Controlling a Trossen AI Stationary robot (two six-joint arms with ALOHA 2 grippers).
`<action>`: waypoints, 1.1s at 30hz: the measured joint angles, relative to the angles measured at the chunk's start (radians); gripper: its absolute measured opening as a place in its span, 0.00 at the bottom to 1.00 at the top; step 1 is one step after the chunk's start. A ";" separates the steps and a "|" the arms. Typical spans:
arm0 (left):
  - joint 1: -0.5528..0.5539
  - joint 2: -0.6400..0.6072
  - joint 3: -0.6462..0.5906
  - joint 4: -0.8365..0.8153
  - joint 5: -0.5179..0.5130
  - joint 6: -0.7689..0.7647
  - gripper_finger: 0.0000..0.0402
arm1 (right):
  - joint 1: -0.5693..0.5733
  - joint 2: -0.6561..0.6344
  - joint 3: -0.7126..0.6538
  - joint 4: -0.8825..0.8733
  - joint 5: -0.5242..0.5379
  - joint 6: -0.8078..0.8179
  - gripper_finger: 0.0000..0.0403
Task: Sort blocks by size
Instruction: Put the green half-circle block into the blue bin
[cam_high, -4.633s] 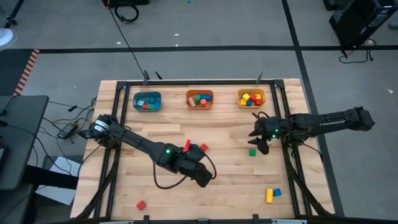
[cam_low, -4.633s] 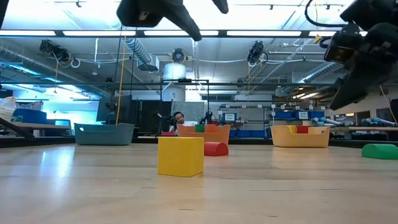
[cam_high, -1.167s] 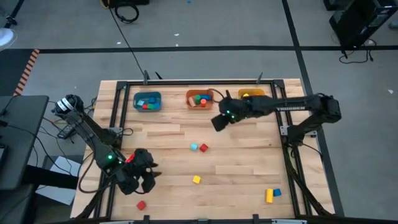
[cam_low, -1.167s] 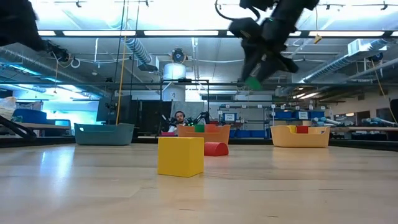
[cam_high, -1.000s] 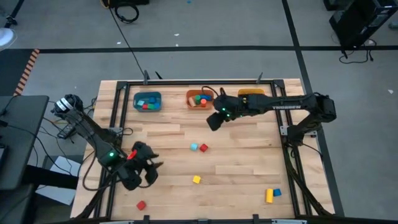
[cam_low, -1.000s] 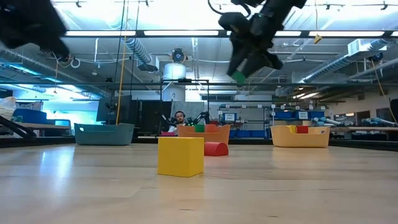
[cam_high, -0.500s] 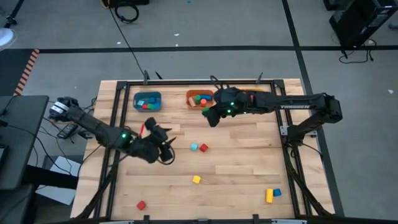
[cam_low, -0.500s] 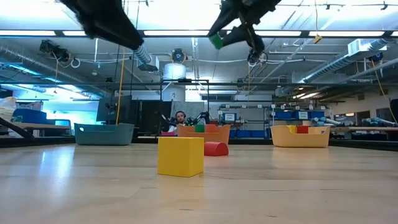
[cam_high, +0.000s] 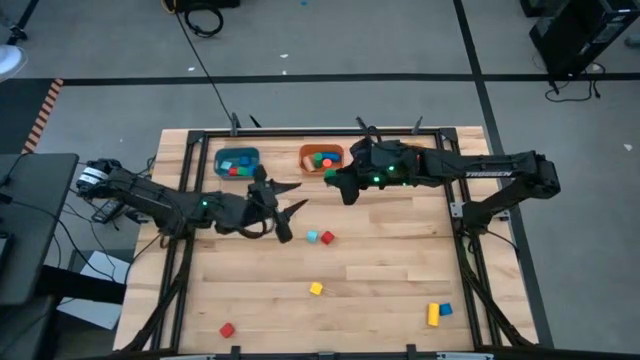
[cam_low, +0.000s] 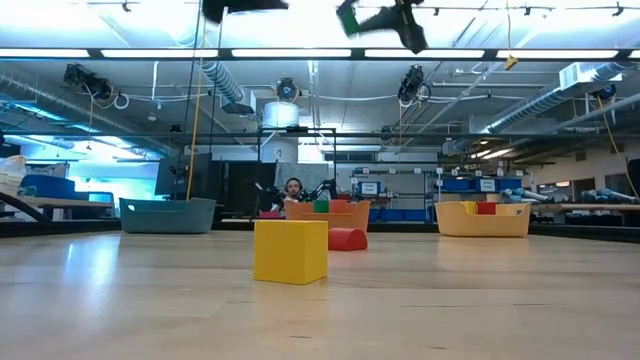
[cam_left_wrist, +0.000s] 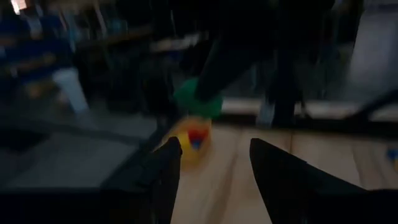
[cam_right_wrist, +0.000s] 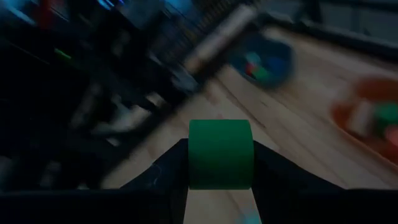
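A green block (cam_right_wrist: 221, 154) is held up in the air by the right gripper (cam_high: 335, 182).

The right gripper's two fingers are closed on the green block, just beside the orange bin (cam_high: 321, 159). The left gripper (cam_high: 284, 212) is seen near the teal bin (cam_high: 237, 163), with its fingers spread apart and nothing held. A yellow block (cam_high: 316, 289), a red block (cam_high: 227, 330) and other blocks are left lying on the table (cam_high: 380, 270).
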 joint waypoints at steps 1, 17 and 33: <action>0.000 0.001 0.000 0.050 0.000 0.039 0.50 | 0.003 0.000 0.000 0.046 0.000 -0.004 0.36; 0.017 0.142 0.000 0.602 -0.054 0.420 0.50 | 0.009 0.002 0.000 0.414 -0.029 -0.084 0.37; 0.083 0.273 0.082 0.755 -0.035 0.526 0.50 | 0.008 0.002 -0.001 0.401 -0.044 -0.086 0.37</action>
